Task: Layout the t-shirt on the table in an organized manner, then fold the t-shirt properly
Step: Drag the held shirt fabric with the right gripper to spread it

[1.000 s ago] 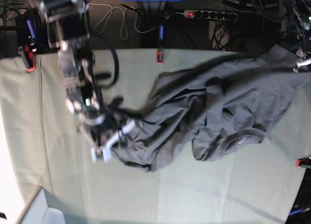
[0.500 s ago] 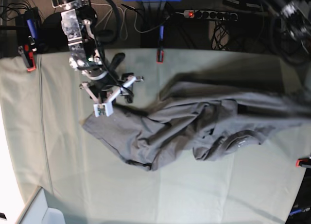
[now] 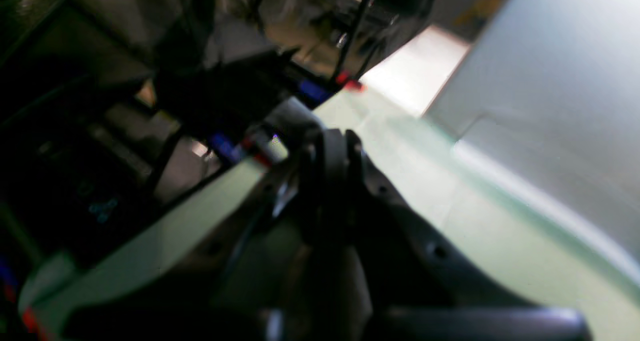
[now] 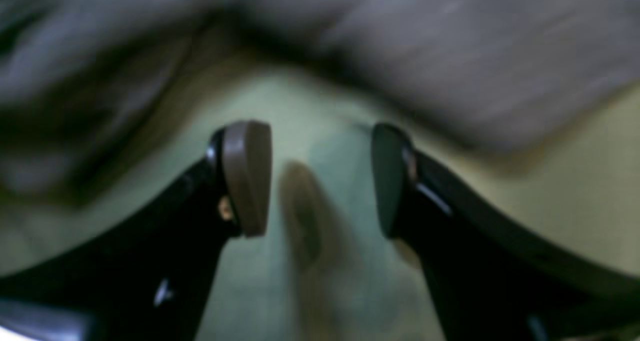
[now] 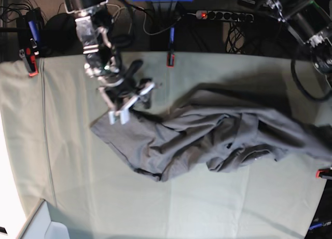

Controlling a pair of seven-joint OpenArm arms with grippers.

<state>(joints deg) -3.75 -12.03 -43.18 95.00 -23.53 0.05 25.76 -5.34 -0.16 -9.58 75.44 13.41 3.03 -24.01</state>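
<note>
Pale green table (image 4: 250,281) lies beneath the right claw (image 4: 320,181) in the right wrist view, its fingers spread with nothing between them; the dark grey t-shirt (image 4: 475,61) runs past just beyond the tips. From the left wrist, the left claw (image 3: 330,143) is clenched on a bit of the shirt. In the base view the shirt's long axis runs crosswise, its near-left flap by the right claw, its far end raised toward the left arm, so the right looks better placed for that flap
</note>
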